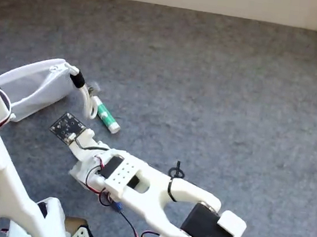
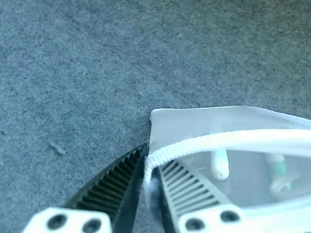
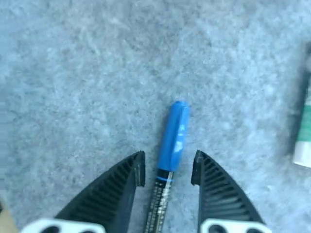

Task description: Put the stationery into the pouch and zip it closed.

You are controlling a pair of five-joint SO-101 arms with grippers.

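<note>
We see L gripper [image 2: 146, 162] clamped on white pouch [image 1: 33, 87] rim, 9 o'clock on table [image 1: 238, 76]. R gripper [image 3: 167, 167] is part-open, straddling 1 blue-capped pen [image 3: 174, 131], holding nothing. Green-white stick [image 1: 107, 118] lies at pouch's 4 o'clock.

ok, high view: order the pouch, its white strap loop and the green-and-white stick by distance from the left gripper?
1. pouch: at the left, its end clamped in the left gripper.
2. strap loop: off the pouch's far end.
3. green-and-white stick: just past the loop, toward the middle; a narrow margin.
</note>
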